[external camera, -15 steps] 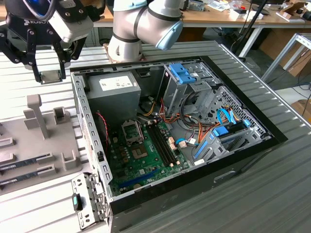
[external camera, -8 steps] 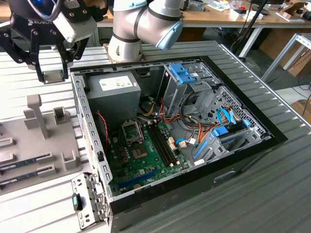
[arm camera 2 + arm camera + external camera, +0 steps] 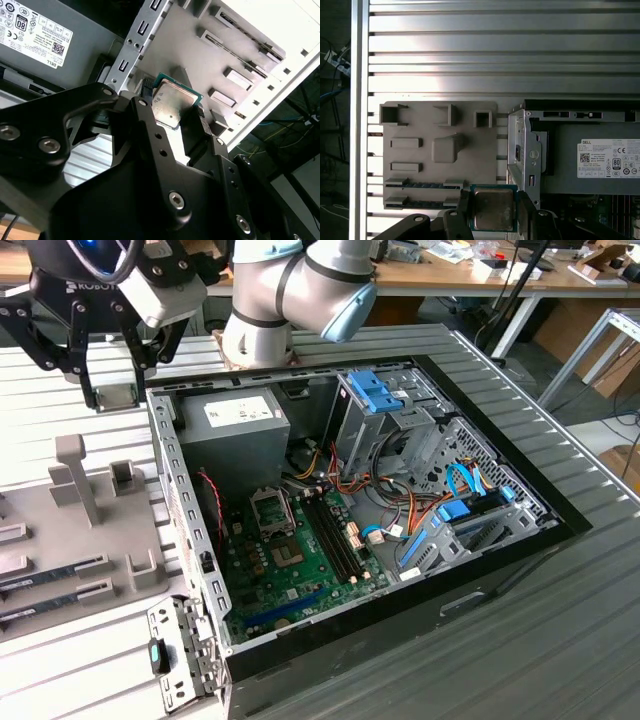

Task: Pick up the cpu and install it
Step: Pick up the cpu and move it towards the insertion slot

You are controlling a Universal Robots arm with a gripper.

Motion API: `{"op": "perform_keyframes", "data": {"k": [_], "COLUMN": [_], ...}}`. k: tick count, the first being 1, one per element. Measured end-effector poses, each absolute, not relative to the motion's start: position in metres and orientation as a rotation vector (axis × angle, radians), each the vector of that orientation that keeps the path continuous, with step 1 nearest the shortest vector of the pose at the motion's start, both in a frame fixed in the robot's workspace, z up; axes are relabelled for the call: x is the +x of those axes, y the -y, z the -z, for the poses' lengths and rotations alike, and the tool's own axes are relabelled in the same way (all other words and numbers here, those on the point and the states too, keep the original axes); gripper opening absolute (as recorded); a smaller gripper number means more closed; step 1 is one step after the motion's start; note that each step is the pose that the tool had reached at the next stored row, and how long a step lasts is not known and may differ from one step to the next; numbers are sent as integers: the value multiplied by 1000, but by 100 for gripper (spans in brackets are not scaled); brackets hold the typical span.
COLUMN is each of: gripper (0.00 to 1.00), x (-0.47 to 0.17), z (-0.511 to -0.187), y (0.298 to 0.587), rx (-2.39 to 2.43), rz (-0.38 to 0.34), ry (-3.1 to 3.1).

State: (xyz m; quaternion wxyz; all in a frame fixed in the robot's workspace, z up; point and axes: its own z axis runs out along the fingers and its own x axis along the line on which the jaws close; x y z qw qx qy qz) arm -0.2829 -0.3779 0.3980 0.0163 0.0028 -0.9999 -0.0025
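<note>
My gripper hangs above the ribbed table near the open computer case's far corner on the exterior view's left. It is shut on the cpu, a flat square chip with a silver-grey top and thin green rim. In both wrist views the cpu sits pinched by two opposite edges between the black fingers. The open socket lies on the green motherboard inside the case, well apart from the gripper.
A grey fixture tray with memory sticks lies beside the case. The power supply, drive cages and cable bundles crowd the case. Its metal wall stands between tray and motherboard.
</note>
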Motion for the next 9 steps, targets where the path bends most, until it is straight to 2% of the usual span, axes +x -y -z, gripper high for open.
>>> {"op": "perform_keyframes", "data": {"k": [9], "gripper": [47], "x": [-276], "z": [-398], "y": [378], "rx": [9], "rz": [8], "ry": [3109]}}
